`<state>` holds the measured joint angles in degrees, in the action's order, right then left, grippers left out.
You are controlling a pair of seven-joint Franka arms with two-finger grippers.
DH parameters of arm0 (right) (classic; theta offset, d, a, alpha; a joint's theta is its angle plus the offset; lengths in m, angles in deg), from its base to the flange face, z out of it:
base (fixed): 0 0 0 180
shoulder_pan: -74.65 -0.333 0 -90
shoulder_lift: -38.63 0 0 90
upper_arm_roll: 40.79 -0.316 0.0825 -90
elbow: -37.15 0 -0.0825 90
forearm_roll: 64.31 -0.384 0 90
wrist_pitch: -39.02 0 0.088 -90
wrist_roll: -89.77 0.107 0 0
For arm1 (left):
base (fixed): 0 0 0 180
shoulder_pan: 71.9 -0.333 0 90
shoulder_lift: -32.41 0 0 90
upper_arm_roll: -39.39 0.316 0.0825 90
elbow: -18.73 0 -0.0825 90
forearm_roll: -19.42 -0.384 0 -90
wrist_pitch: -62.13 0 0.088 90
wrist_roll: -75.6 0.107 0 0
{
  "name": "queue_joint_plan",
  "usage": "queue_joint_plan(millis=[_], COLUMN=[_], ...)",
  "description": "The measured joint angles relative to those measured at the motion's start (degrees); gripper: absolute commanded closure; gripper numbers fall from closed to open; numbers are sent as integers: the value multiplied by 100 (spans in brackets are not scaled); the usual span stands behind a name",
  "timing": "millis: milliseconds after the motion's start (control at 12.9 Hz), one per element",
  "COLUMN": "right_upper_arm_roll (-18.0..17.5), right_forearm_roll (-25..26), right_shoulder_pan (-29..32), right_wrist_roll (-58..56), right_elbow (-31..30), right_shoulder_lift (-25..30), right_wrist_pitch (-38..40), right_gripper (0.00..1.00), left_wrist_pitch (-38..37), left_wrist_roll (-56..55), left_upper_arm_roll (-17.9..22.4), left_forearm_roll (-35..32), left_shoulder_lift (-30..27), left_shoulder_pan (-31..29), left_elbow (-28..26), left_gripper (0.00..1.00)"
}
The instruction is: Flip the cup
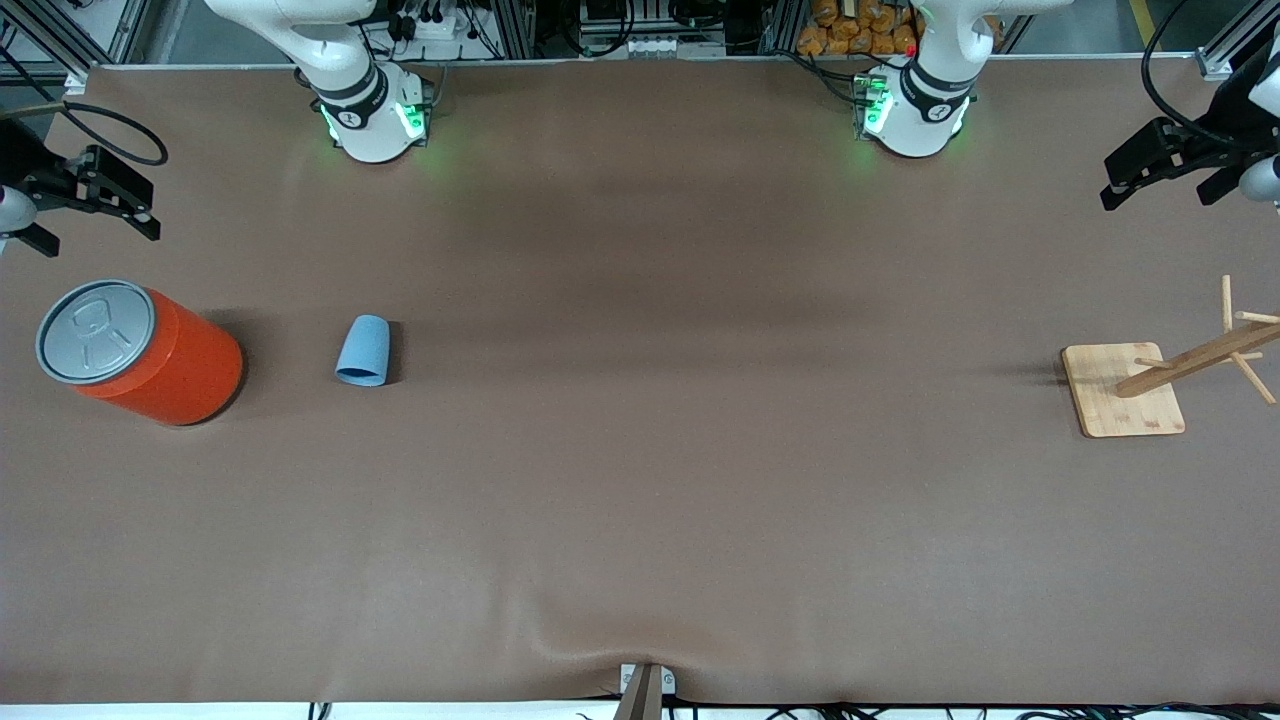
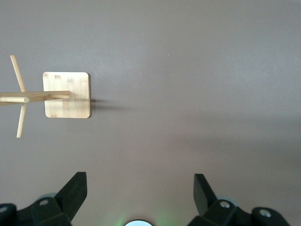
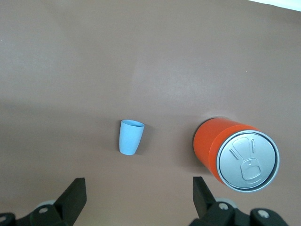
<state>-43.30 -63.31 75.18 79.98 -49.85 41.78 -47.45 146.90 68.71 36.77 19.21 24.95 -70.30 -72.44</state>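
The cup (image 1: 364,351) was seen lying on its side on the worktop (image 1: 640,480), its open mouth turned toward the front camera, so a flip was judged necessary to bring it upright. It lay toward the right arm's end of the worktop, beside the orange-red can (image 1: 150,355) but apart from it. The cup appeared small, tapered and handleless, of matte light-blue plastic. The can was far larger, a glossy cylinder capped with a grey pull-tab lid (image 1: 96,331).

The right gripper (image 1: 95,195) was held high over the worktop's edge at its own end, fingers (image 3: 75,195) spread and empty, probably parked so the cup was kept in its wrist view. The left gripper (image 1: 1165,160) was likewise released and waited over the other end, near a wooden rack (image 1: 1160,385) of pale pegs on a square bamboo base. The worktop was covered with a smooth brown mat.
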Motion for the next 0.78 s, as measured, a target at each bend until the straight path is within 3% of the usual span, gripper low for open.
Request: queue_joint_plan(millis=[775], right_upper_arm_roll=[4], right_forearm_roll=[4], right_shoulder_pan=[1], right_wrist_roll=[-49], right_elbow=[-112], right_shoulder_lift=[-166], right_wrist_pitch=[-3], right_gripper=[0], left_wrist_pitch=[0], left_wrist_roll=[0], left_upper_arm_roll=[8], left_forearm_roll=[0], left_shoulder_lift=[19], left_shoulder_pan=[-22], left_elbow=[6], left_gripper=[0])
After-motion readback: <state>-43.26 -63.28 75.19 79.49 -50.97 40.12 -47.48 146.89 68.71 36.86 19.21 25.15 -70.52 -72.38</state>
